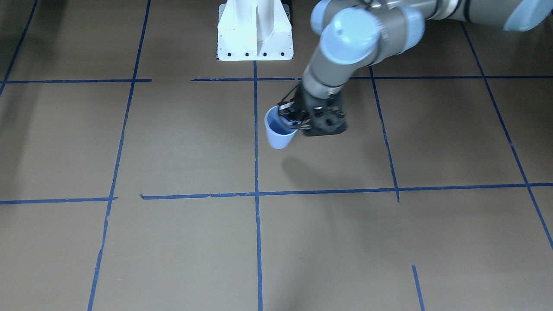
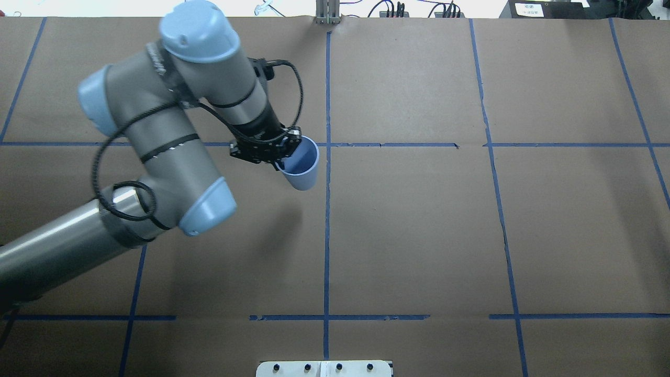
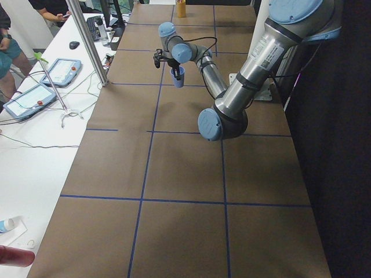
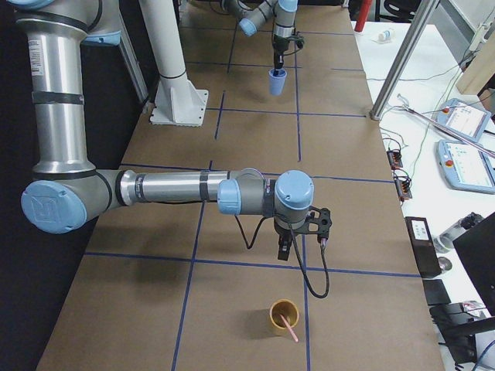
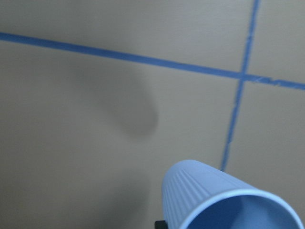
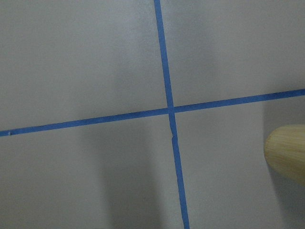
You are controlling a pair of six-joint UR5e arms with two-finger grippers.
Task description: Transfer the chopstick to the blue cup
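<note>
Here's what I've got on my screens. The bench (image 2: pixel 419 235) is covered in brown paper with a grid of blue tape (image 2: pixel 327 235) on it.

The left arm (image 2: pixel 157 141) reaches out toward the middle. My left claw (image 2: pixel 282 156) is pinched down on the rim of the blue cup (image 2: pixel 302 170), at the side of the rim nearest the wrist. The cup hangs just past the claw's tips, lifted off the bench and tilted, mouth up. Its shadow sits on the paper below it. From the left wrist cam I only see the cup's ribbed wall and a bit of the inside, and it looks empty from there.

The right arm (image 4: pixel 170 188) only shows up in the side cam on the robot's right. It stretches low across the bench with the right claw (image 4: pixel 285 249) pointing down above the paper. I honestly can't tell from that angle whether that claw is open or closed, but there's nothing in it.

A tan cup (image 4: pixel 280 315) stands upright on the bench near the right claw, off to one side rather than under it. The right wrist cam catches just its outer wall at the edge.

The pink chopstick (image 4: pixel 290 327) is inside the tan cup, leaning on the rim, well apart from the left claw and the blue cup.
</note>
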